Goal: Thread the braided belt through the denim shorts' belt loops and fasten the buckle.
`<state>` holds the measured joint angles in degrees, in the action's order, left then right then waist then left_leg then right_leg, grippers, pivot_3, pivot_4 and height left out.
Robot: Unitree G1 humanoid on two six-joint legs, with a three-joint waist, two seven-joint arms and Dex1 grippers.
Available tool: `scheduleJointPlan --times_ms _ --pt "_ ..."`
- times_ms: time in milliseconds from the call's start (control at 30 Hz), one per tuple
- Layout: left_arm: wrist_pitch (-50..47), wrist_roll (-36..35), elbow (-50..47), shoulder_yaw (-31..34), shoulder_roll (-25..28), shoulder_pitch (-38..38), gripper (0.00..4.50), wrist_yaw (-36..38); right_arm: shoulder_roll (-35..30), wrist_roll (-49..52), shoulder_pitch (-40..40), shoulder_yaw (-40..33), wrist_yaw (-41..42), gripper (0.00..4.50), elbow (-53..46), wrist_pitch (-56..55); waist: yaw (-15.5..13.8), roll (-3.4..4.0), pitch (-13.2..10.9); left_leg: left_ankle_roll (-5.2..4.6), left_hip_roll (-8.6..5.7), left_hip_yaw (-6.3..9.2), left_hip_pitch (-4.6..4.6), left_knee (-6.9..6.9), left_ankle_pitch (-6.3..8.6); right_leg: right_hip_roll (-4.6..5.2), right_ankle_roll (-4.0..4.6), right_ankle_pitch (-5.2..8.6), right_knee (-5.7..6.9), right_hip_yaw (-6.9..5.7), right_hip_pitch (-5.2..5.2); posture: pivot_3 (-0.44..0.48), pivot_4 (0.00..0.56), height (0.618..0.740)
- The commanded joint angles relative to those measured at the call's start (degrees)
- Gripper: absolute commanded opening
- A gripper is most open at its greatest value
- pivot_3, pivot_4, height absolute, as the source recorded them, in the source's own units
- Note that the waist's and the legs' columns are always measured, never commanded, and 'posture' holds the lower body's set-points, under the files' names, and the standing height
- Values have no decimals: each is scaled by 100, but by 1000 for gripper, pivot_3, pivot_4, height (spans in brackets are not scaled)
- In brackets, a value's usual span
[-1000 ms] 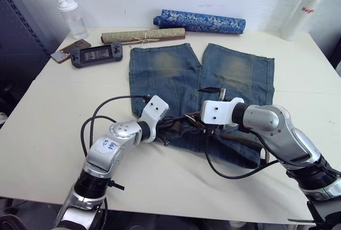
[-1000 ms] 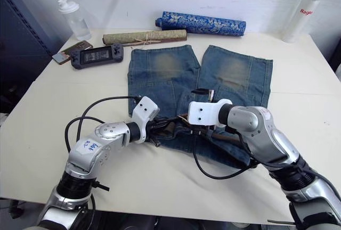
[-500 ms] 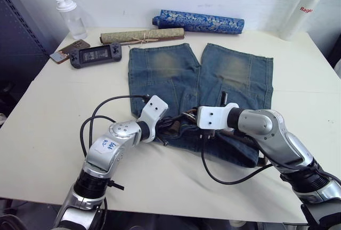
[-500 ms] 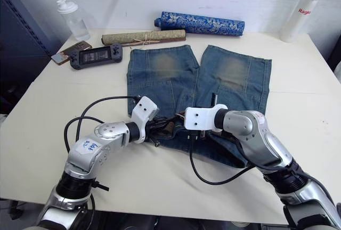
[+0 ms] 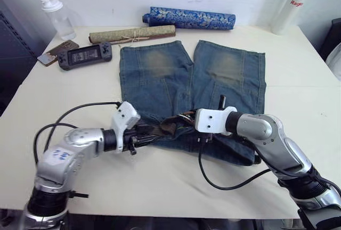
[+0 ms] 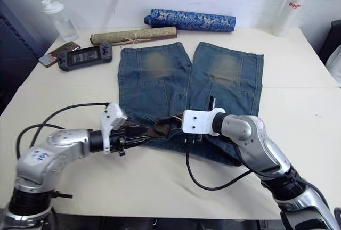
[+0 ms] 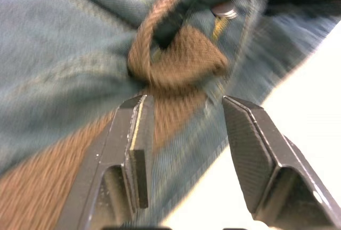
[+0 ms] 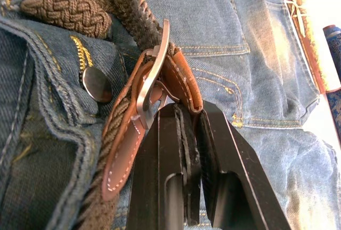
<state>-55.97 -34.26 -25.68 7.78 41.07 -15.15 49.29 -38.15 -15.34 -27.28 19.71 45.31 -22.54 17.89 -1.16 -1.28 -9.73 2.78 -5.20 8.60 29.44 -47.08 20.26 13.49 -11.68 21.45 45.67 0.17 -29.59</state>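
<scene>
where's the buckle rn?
The buckle sits at the shorts' waistband, near table centre, pinched by its tan leather end in the right gripper, beside the metal button.

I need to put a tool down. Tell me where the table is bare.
Bare: the table between the denim shorts and the white bottle, and the near edge below both arms. Crowded: the far left corner with the game console, and the waistband around the buckle.

Red letters on the white bottle (image 5: 288,6) — they read "Rage", rest cut off.
</scene>
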Motion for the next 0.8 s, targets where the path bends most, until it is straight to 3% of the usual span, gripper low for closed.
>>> scheduleJointPlan --times_ms 33,100,233,267,300,533,700,800 --pt "550 -57 878 399 190 -427 2333 423 46 -81 13 -153 -126 0 -208 -135 -4 4 -3 2 0 0 0 0 -1 0 6 3 3 -1 0 0 150 637" --pt "861 140 1517 216 123 -821 2087 444 84 -94 -1 -129 -151 0 -227 -189 -43 16 -14 2 -2 -2 -1 -2 -7 5 16 5 9 -1 2 0 150 637" --pt "1407 295 2513 -41 -113 -1466 745 697 129 -65 10 -135 -133 0 -303 -276 -16 10 -18 -1 -10 2 2 -2 -13 5 -1 -9 6 1 5 0 150 637" --pt "1581 401 2685 -195 -148 -1585 164 824 126 -57 26 -150 -129 0 -328 -292 -4 10 -18 -1 -9 6 3 -2 -12 3 -3 -10 6 0 3 0 150 637" --pt "1747 522 2910 -377 -215 -1747 62 928 118 -49 38 -172 -129 0 -340 -316 32 10 -18 0 -9 5 3 -2 -12 3 -2 -9 9 0 1 0 150 637" --pt "3165 1646 4445 -1514 -501 -2285 62 1520 31 -13 150 -365 -142 0 -465 -370 118 9 -19 3 -6 -4 8 -2 -14 0 3 -5 9 0 -6 0 150 637" --pt "4667 2853 5451 -2281 -266 -2391 62 1684 -1 37 239 -616 -191 0 -622 -429 129 9 -19 4 -3 -4 6 -2 -15 0 1 -6 15 -1 -8 0 150 637" --pt "5240 3177 6097 -2375 -288 -2497 62 1563 -66 215 350 -1019 -278 0 -749 -655 122 9 -15 2 -3 -6 -4 -2 -17 0 -2 -8 19 1 1 0 150 637"
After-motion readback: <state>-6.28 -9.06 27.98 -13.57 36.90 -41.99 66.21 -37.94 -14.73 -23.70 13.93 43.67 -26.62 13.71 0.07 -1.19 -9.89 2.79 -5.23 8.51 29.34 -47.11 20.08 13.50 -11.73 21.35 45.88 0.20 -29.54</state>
